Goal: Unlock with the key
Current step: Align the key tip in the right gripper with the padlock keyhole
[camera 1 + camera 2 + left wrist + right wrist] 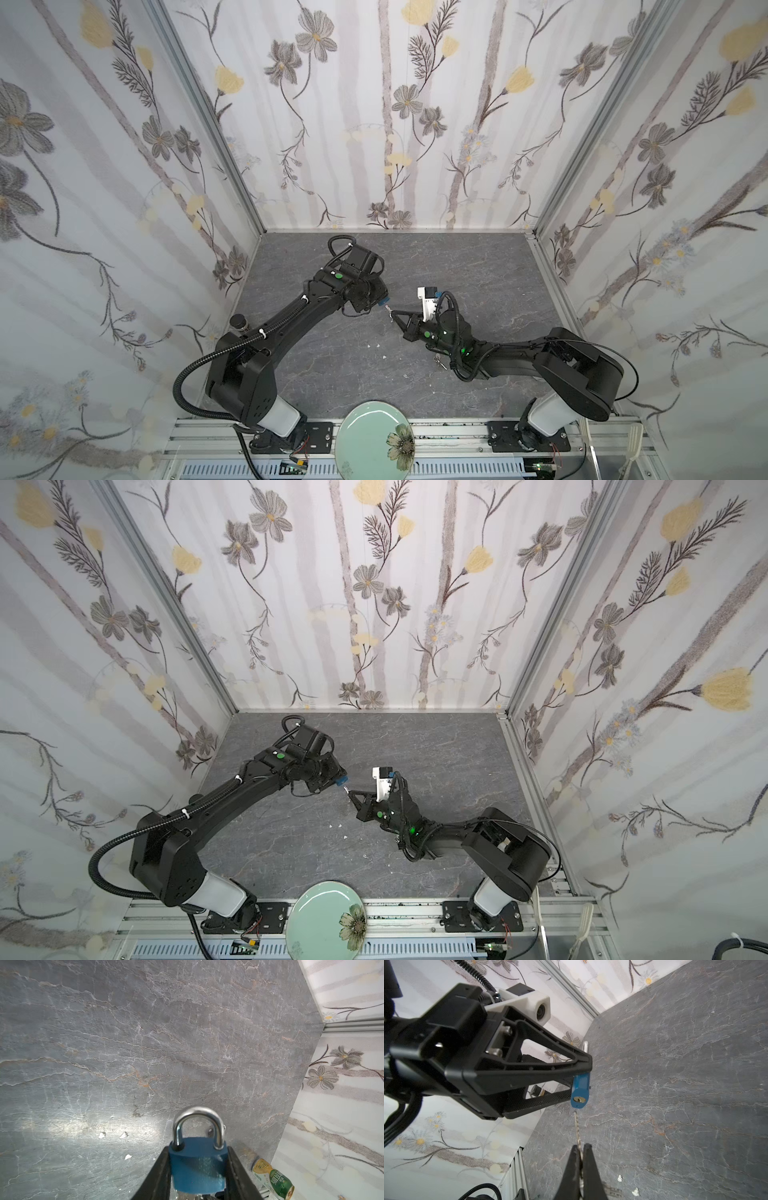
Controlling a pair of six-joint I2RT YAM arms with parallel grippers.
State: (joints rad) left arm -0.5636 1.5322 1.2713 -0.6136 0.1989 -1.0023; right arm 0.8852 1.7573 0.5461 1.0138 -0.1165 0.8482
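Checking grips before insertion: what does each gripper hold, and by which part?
Left gripper: blue padlock, by the body's sides. Right gripper: key, by its rear end, blade protruding.

Robot lab booth: floral-papered walls (374, 124), aluminium rails (449, 430), slate tabletop (478, 270).

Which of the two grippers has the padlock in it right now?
The left gripper: its jaws clamp the body of the blue padlock, with the shackle sticking out. The right gripper is pinched on the key instead, which is not yet inserted.

The gray tabletop (478, 266) lies open across its rear; a green plate (365, 428) crowds the front edge.
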